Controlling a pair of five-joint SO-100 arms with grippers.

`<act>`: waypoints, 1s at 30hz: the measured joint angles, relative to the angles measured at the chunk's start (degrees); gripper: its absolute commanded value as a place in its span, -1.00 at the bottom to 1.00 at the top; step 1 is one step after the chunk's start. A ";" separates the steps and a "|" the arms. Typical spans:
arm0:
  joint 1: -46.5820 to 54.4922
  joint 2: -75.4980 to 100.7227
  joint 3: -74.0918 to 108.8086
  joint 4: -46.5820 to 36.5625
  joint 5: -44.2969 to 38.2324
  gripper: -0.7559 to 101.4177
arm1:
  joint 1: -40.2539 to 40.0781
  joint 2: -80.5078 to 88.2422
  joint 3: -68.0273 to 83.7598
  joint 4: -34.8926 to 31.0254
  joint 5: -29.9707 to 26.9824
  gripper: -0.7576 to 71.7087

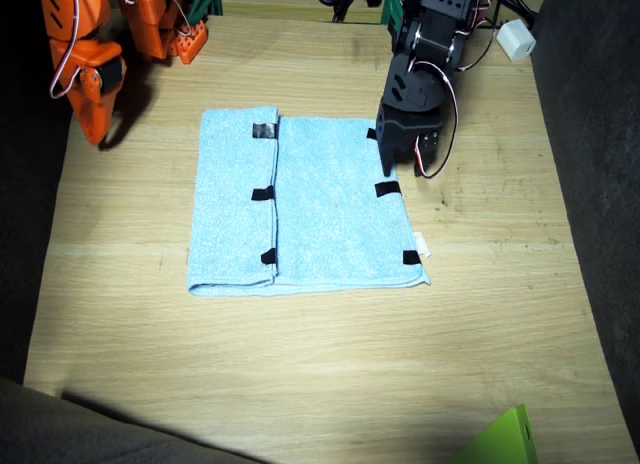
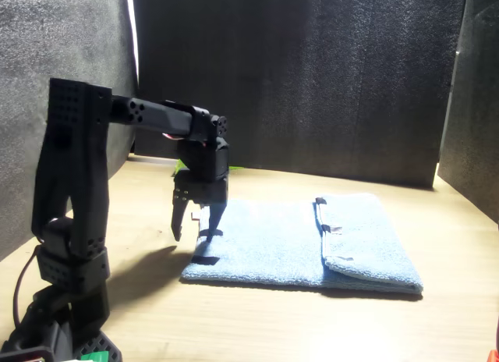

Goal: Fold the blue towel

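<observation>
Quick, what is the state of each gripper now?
Left gripper: open, empty, hanging over the blue towel's edge.
Right gripper: cannot be told; it rests away from the towel.

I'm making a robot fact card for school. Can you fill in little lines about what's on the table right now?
Towel: the blue towel lies flat on the wooden table, one side already folded over.
Folded flap: edge marked by black tape strips.
Left gripper: the left gripper is black, open, hanging over the towel's unfolded edge.
Right gripper: the right gripper is orange, resting off the towel; open or shut cannot be told.
Extra: green thing at the table's corner.
</observation>
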 measured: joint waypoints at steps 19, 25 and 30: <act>-2.29 -2.20 -3.87 -1.32 2.81 -0.99 | 0.00 3.34 0.62 0.09 0.00 -0.98; -2.37 -0.62 -2.11 -1.93 2.81 -0.99 | 0.00 3.34 0.62 0.09 0.00 -0.98; -2.02 1.67 -0.18 -3.52 2.11 -0.99 | 0.00 2.90 0.62 0.09 0.00 -0.98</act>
